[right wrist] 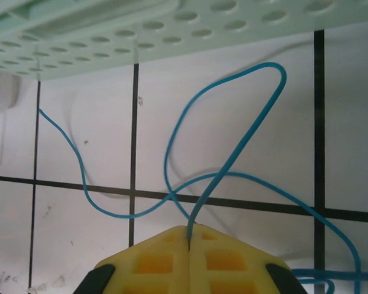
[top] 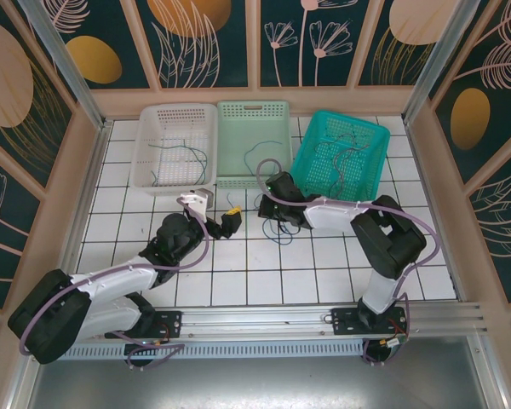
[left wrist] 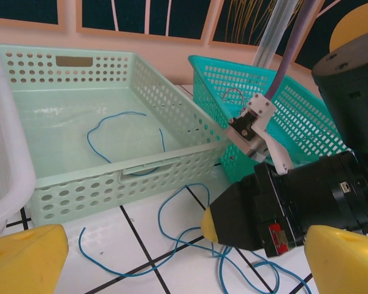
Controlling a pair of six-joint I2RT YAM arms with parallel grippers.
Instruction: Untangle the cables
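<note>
Writing: a red tag [left wrist: 277, 236] sat on the black body of the right gripper [left wrist: 209, 226], too small to read.
Surface: the white tiled table [top: 238, 277] had dark grout lines, and a metal rail [top: 264, 317] ran along its near edge.
Room: the wall panels [top: 209, 38] were dark teal with pale leaf and flower drawings and orange and peach discs, set in light frames.
Baskets: a white basket [top: 145, 145], a pale green basket [top: 254, 108] and a teal basket [top: 370, 136] stood side by side at the far end of the tiles.
Right gripper: its yellow pads were pressed together on the blue cable [right wrist: 233, 138], low over the tiles just in front of the pale green basket.
Left gripper [left wrist: 184, 248]: its jaws were spread wide and empty, facing the right gripper from close by.
Cables [top: 345, 153]: the blue cable lay looped on the tiles. Another blue one [left wrist: 119, 116] lay in the pale green basket, and thin ones lay in the white and teal baskets.
</note>
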